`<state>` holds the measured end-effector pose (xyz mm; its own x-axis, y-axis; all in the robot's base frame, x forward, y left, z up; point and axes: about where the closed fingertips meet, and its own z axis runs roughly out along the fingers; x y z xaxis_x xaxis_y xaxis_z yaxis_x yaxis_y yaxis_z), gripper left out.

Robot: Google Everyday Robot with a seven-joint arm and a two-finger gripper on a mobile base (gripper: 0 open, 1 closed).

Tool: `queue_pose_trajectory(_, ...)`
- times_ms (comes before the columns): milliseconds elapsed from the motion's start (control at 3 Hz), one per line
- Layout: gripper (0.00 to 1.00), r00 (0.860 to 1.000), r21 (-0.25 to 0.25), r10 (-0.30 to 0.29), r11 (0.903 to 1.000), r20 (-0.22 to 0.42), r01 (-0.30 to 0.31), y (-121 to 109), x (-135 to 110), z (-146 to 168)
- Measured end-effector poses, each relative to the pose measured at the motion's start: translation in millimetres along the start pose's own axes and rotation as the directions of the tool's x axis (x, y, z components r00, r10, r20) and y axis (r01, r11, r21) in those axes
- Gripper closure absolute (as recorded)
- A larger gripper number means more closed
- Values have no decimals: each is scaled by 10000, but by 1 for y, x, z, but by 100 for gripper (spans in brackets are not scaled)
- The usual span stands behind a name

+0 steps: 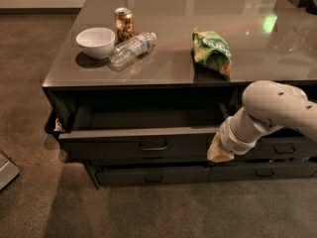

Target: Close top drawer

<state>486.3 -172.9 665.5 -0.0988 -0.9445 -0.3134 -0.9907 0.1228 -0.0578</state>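
Observation:
The top drawer is a wide, shallow dark grey drawer with a small metal bar handle. It stands pulled out from under the counter top, and its inside looks empty and dark. My gripper, on the white arm, sits at the right end of the drawer front, against or just in front of it. Whether it touches the front I cannot tell.
On the glossy counter top are a white bowl, a can, a lying water bottle and a green chip bag. Lower drawers and the narrower right-hand drawers are shut. A grey object lies on the carpet at left.

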Motion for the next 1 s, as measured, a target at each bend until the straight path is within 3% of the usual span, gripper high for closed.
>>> queue_pose_trajectory(333, 100, 9968, 974, 86, 9951, 801, -164, -28, -8, 16)
queue_pose_trajectory(667, 100, 9876, 1731, 167, 9839, 1563, -441, -56, -17, 32)
queue_pose_trajectory(1000, 81, 9838, 1922, 173, 9800, 1785, -521, -65, -24, 38)
